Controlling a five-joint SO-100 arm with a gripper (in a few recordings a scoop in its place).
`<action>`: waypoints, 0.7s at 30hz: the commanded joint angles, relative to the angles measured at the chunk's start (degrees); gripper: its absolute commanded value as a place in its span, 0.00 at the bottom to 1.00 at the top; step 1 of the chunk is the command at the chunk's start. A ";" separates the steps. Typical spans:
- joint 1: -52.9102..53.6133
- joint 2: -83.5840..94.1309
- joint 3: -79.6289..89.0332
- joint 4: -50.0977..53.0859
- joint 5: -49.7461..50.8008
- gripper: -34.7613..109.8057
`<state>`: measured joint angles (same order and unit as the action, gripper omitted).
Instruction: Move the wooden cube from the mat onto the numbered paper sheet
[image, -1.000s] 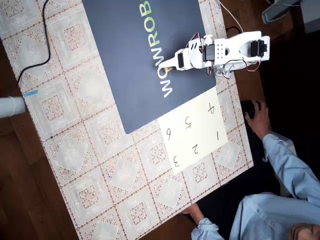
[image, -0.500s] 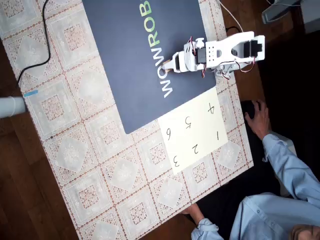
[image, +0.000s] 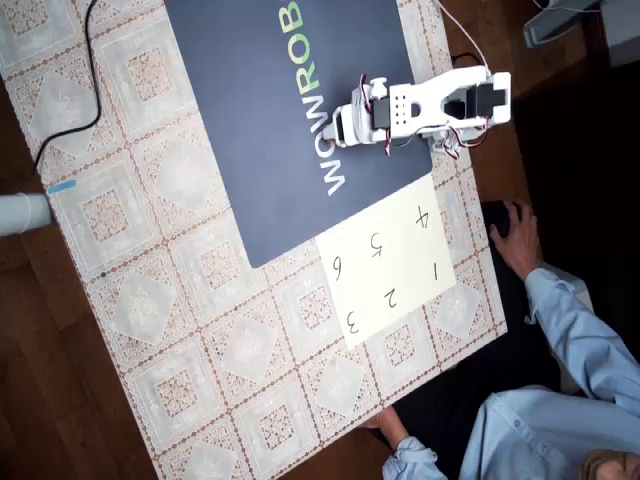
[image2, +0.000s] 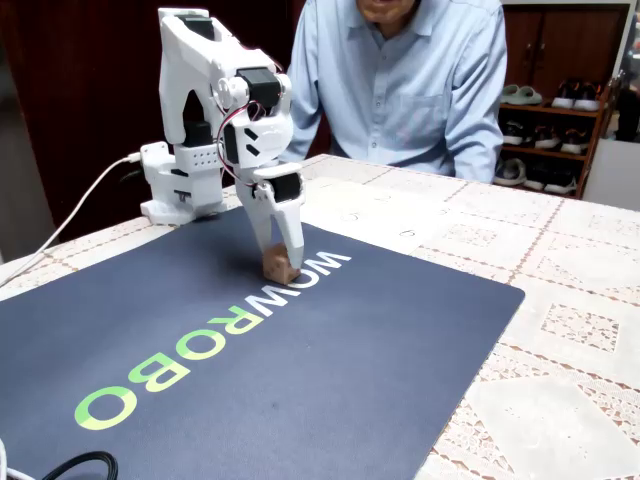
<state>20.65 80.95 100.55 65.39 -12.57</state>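
Pincer (image2: 279, 262) clamped on the wooden cube (image2: 280, 269) at the mat (image2: 330, 360)'s white lettering: we judge a straight lift should come first, then a swing toward the numbered paper sheet (image: 385, 265), at five o'clock in the overhead view.

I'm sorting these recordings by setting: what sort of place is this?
Probably a room in a home: a lace tablecloth covers the table, a shoe rack stands behind the seated person, and the floor is wooden.

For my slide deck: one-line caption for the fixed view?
White end effector straddles the wooden cube on the navy mat, person seated behind.
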 joint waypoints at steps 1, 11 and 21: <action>0.26 -0.53 -2.90 2.20 -1.85 0.27; -1.41 13.18 2.55 5.19 -5.62 0.24; -26.46 53.96 21.62 -3.43 2.64 0.24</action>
<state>2.64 123.93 118.48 65.39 -11.87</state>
